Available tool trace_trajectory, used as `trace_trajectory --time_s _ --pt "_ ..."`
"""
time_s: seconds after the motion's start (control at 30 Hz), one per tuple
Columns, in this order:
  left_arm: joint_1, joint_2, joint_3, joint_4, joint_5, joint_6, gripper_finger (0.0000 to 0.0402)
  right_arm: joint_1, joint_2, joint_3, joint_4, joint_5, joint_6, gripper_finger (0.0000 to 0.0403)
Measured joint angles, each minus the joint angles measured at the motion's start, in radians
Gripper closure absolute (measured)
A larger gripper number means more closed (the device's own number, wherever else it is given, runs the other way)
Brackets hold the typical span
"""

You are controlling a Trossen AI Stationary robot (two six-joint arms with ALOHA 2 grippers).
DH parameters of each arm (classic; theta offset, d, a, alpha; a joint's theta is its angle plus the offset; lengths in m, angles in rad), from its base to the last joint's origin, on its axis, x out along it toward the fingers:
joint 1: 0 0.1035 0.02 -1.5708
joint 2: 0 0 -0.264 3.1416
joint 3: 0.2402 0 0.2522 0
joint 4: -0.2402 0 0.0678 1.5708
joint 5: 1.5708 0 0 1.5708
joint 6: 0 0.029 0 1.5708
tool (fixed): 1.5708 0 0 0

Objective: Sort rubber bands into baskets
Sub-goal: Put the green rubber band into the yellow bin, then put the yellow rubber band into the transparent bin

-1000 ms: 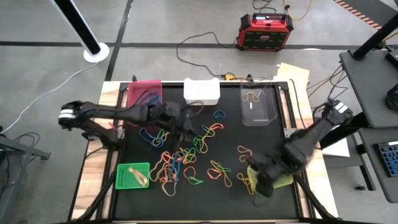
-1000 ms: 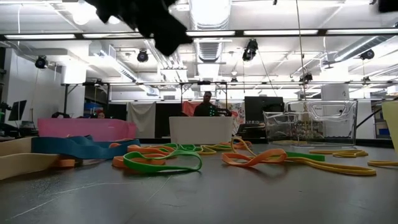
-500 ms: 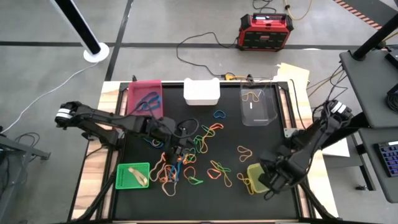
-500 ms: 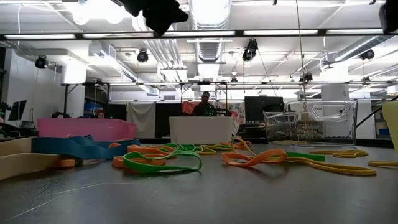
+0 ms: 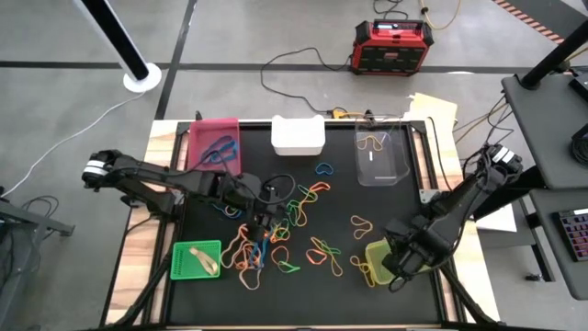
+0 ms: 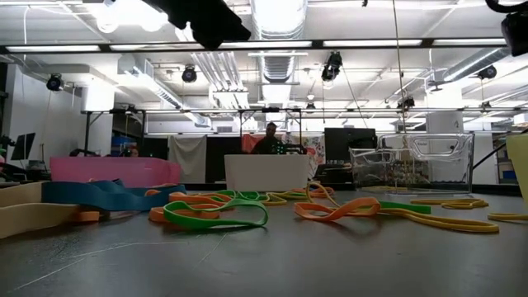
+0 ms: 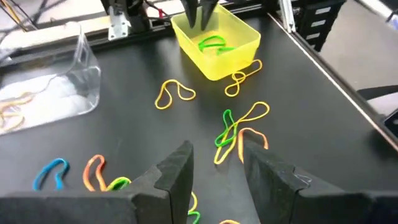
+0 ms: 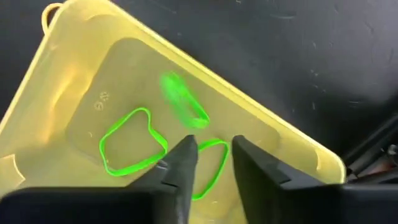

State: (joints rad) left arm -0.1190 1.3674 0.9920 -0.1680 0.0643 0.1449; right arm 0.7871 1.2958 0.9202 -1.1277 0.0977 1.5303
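We were only partly done: our right gripper (image 8: 208, 163), fingers apart, hung over the yellow-green basket (image 5: 381, 260) holding green bands (image 8: 132, 149), our left gripper (image 7: 214, 165) stood open, and most rubber bands (image 5: 276, 237) lay on the bench (image 5: 367, 198)

Five baskets (image 5: 378, 259), two arms (image 5: 156, 179), and dozens of rubber bands (image 5: 276, 234).

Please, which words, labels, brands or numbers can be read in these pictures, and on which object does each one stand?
No text can be read.
Red-and-black box: pale panel on top, too small to read.
Yellow-green basket: small moulded marks on its floor, too blurred to read.
Room behind the table: possible signs, not legible.
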Motion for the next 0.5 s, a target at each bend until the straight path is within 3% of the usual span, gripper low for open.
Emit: trace_trajectory --time_s 0.1,0.23,0.5 --pt "0.005 0.0 0.0 0.0 -0.001 0.046 0.0277 -0.002 0.0 0.043 0.01 0.041 -0.038 0.0261" --pt "0.029 0.019 0.0 0.018 0.0 0.083 0.0277 -0.027 -0.006 0.121 0.01 0.23 -0.144 0.0234" --pt "0.075 0.196 0.0 0.125 0.107 0.132 0.0277 -0.141 -0.007 0.225 0.039 0.487 -0.489 0.022"
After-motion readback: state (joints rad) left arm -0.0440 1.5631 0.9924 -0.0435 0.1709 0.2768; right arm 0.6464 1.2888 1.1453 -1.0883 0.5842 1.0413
